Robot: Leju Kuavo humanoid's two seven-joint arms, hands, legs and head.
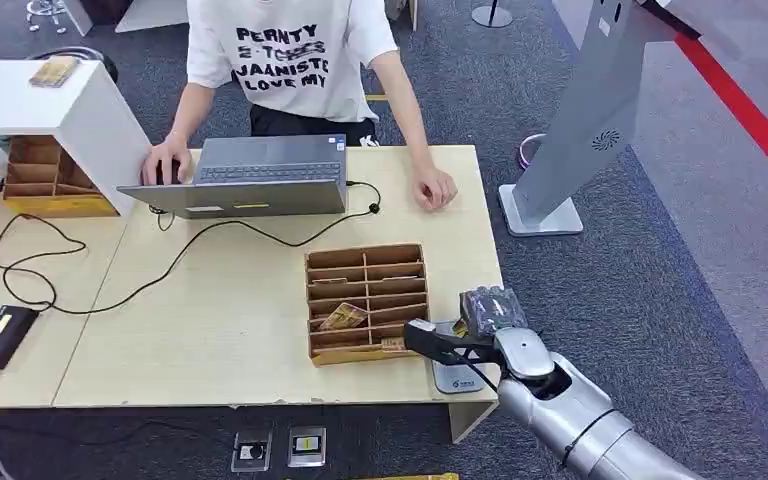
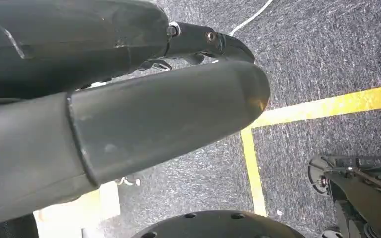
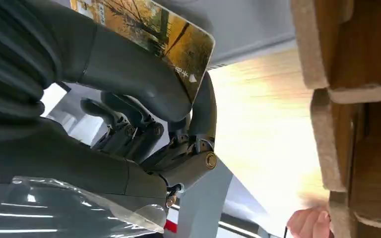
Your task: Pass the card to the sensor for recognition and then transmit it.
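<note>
Holding card (image 3: 151, 37) pinched between thumb and fingers of right hand (image 1: 475, 330), just above grey sensor (image 1: 453, 377) at table (image 1: 230, 320) edge, beside wooden tray (image 1: 365, 300). Step judged: recognition. Next: keep card over sensor, then hand to person (image 1: 290, 60). Left hand (image 2: 129, 124) state: empty.

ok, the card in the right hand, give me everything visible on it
The card looks like thin, glossy plastic with rounded corners, printed with an autumn scene of yellow-orange trees and small white marks near one corner. The right hand pinches it between thumb and a finger, near the table edge beside the wooden card organizer. Part of it is hidden by the thumb.
</note>
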